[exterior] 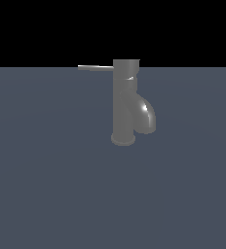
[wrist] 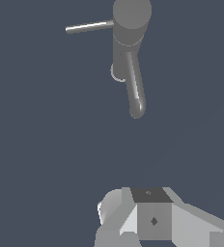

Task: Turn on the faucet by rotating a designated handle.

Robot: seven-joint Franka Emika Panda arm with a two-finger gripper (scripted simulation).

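The dark grey faucet (exterior: 123,102) stands upright on the floor, on its round base flange (exterior: 123,139). Its curved spout (exterior: 145,115) turns down toward the exterior view's right. The handle (exterior: 95,67), a thin flat grey bar, sticks out level from the top cap toward the exterior view's left. The wrist view looks down on the faucet cap (wrist: 132,13), the handle (wrist: 89,26) and the spout (wrist: 134,87). My gripper (wrist: 150,195) shows only as grey blocks at the edge of the wrist view, well apart from the faucet and holding nothing visible. It is out of the exterior view.
A flat blue-grey floor (exterior: 47,185) spreads around the faucet, with black background behind it.
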